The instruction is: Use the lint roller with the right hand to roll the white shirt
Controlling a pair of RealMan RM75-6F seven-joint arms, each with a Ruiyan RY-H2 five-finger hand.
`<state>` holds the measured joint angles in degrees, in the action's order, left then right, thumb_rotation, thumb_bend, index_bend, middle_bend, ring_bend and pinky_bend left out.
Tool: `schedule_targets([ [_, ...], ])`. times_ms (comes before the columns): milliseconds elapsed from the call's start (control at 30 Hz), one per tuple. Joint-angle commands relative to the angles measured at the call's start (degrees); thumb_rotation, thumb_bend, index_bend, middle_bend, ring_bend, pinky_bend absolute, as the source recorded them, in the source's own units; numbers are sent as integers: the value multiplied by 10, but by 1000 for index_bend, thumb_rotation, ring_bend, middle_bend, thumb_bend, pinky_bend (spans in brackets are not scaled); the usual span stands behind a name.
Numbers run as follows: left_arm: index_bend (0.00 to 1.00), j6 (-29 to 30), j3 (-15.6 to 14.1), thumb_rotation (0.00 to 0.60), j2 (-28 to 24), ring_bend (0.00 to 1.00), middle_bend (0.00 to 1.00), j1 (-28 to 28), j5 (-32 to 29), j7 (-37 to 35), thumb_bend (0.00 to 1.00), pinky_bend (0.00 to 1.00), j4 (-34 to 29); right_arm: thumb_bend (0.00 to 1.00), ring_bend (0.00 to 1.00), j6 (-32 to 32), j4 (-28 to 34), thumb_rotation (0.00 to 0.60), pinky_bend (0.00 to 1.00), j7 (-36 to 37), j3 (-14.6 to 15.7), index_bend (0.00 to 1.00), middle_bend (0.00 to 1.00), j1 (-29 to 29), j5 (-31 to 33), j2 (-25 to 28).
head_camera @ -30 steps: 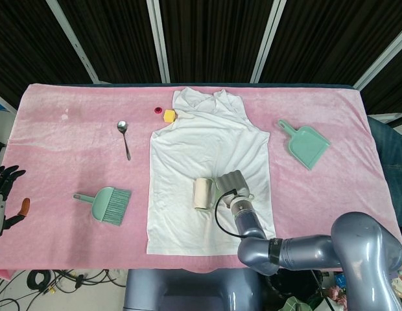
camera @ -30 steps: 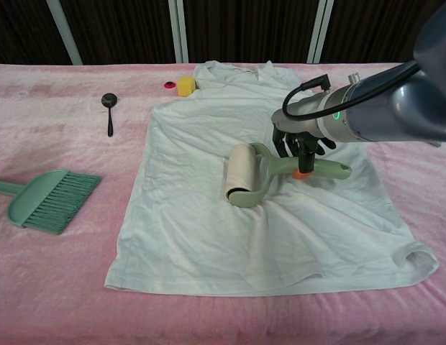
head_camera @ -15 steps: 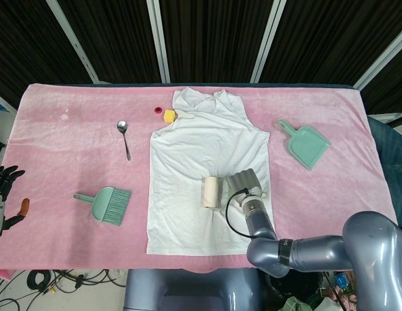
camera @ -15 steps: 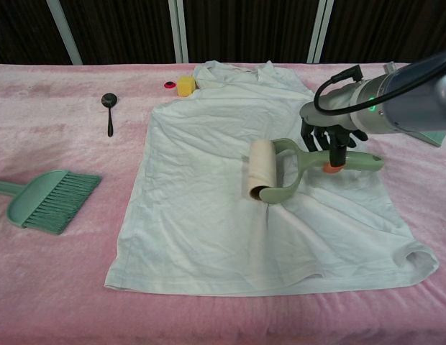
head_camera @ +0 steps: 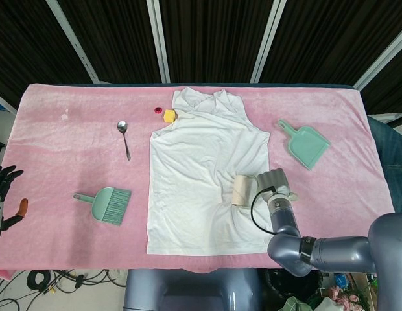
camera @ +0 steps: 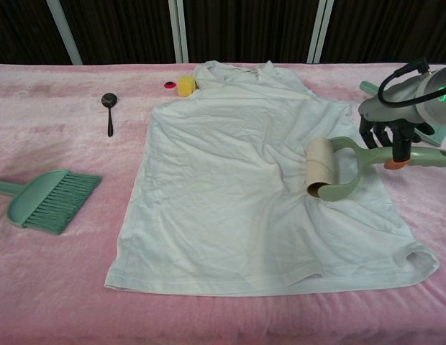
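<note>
The white shirt lies flat on the pink cloth, collar towards the far edge. My right hand grips the green handle of the lint roller. Its cream roll rests on the shirt near the right side seam, where the fabric is bunched into folds. My left hand hangs off the table's left edge with its fingers spread, holding nothing.
A green hand brush lies left of the shirt. A spoon lies further back. A yellow block and a small red cap sit by the collar. A green dustpan lies at the right.
My right hand has dragged the lint roller to the right across the shirt, from its middle to the right seam. The fabric has bunched up beside the roll.
</note>
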<state>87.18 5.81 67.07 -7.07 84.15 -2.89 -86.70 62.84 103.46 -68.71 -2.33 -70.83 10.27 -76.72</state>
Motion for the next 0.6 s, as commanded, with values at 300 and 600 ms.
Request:
schedule_targets([
  [300, 182, 4, 1, 600, -2, 58, 132, 2, 0, 1, 423, 80, -2, 505, 698, -16, 4, 600, 672, -16, 34, 696, 651, 16, 17, 38],
  [600, 182, 1, -1, 600, 0, 58, 132, 1, 2, 4, 424, 84, -3, 506, 699, -33, 16, 600, 672, 27, 28, 697, 651, 39, -21, 80],
])
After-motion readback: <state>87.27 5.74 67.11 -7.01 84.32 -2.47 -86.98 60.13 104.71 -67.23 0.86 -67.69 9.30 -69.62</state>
